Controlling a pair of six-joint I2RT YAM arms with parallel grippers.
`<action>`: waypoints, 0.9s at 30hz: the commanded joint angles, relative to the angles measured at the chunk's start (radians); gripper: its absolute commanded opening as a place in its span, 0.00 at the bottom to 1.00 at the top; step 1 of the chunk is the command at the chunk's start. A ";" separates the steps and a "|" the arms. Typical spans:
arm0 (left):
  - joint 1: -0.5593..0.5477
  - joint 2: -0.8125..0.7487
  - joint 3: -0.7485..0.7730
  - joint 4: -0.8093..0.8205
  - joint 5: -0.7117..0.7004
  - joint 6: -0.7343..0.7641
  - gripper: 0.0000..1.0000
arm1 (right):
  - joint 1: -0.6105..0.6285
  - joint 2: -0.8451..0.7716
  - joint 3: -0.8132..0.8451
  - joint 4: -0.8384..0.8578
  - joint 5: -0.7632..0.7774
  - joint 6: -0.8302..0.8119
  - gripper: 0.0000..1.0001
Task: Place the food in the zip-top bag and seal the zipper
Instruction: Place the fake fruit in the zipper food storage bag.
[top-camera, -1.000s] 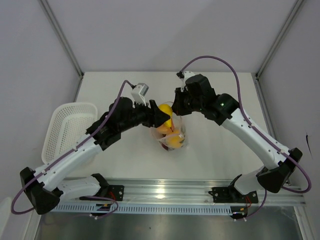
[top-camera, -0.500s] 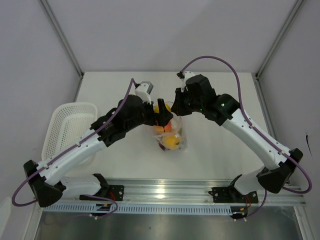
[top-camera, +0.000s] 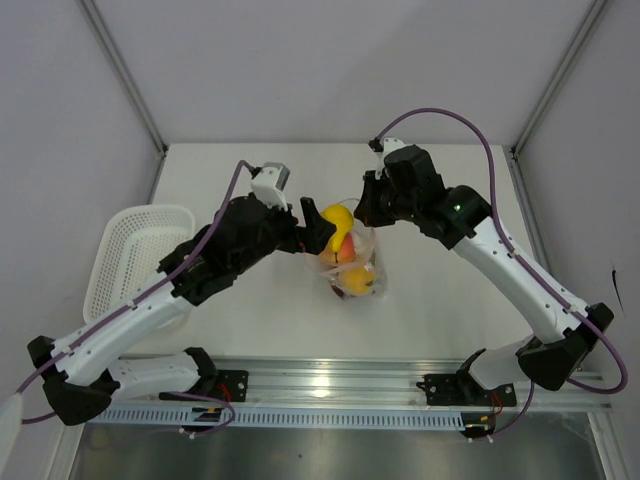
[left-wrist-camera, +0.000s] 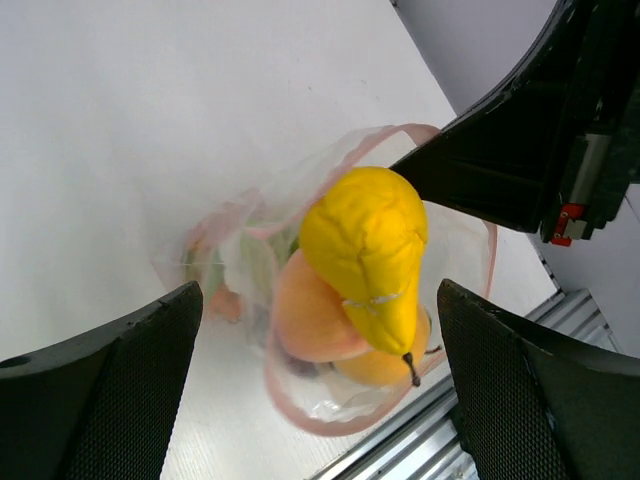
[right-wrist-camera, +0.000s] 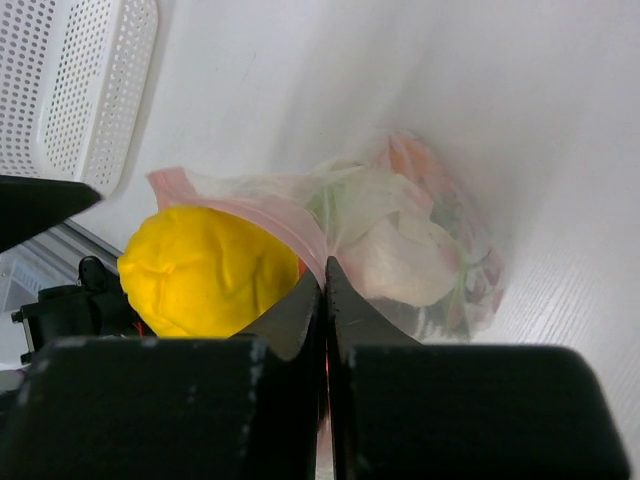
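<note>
Zip-top bag (top-camera: 358, 275): clear crinkly film, mid-tabletop (top-camera: 450, 300), long axis far-to-near, mouth toward the far edge. Zipper (right-wrist-camera: 262, 212): pinkish-red strip ringing the gaping mouth.

Right gripper (right-wrist-camera: 325, 290): fully closed, pinching the mouth rim.

Of the food, a lumpy pear-shaped yellow piece (left-wrist-camera: 365, 240) pokes out of the mouth, stem toward the near edge, over smooth orange rounds (left-wrist-camera: 310, 315).

Left gripper (top-camera: 320, 226): spread wide either side of the yellow piece, gripping nothing.

White lattice basket (top-camera: 140, 255): left edge.
</note>
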 joint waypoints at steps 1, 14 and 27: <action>-0.013 -0.102 -0.027 -0.002 -0.126 0.008 0.99 | -0.005 -0.043 0.006 0.032 0.006 0.005 0.00; -0.023 -0.115 -0.188 -0.023 -0.004 -0.117 0.83 | -0.005 -0.049 -0.014 0.050 0.004 0.010 0.00; -0.031 -0.031 -0.209 0.012 0.045 -0.164 0.63 | -0.005 -0.051 -0.014 0.055 -0.024 0.013 0.00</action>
